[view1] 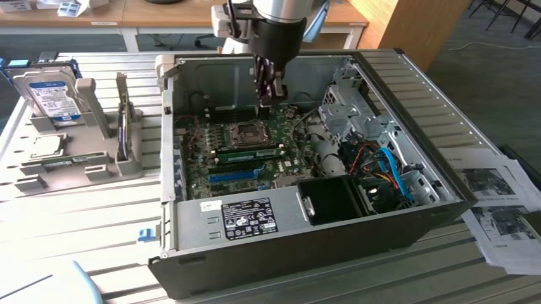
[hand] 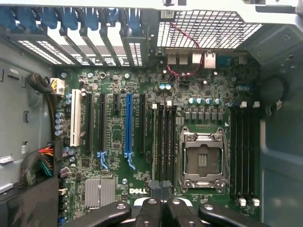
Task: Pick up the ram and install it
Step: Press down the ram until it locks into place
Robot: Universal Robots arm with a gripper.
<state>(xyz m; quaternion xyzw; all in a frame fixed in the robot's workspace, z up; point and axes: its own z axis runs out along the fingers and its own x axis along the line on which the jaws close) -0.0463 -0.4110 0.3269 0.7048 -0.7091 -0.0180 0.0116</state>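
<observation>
The ram (view1: 249, 152) is a long green stick standing on edge in a motherboard slot, just in front of the empty processor socket (view1: 248, 132). My gripper (view1: 270, 92) hangs inside the open computer case (view1: 406, 82), above the board and a little behind the socket. In the wrist view my gripper (hand: 161, 190) is shut with nothing between its black fingertips. It hovers over the end of the black memory slots (hand: 163, 142) beside the processor socket (hand: 202, 158).
A grey fixture (view1: 101, 166) at the exterior view's left holds a hard drive (view1: 52, 95), a silver processor chip (view1: 44, 145) and a narrow green board (view1: 63, 163). Drive cages and cables (view1: 384, 168) crowd the case's right side. Papers (view1: 498, 202) lie at the right.
</observation>
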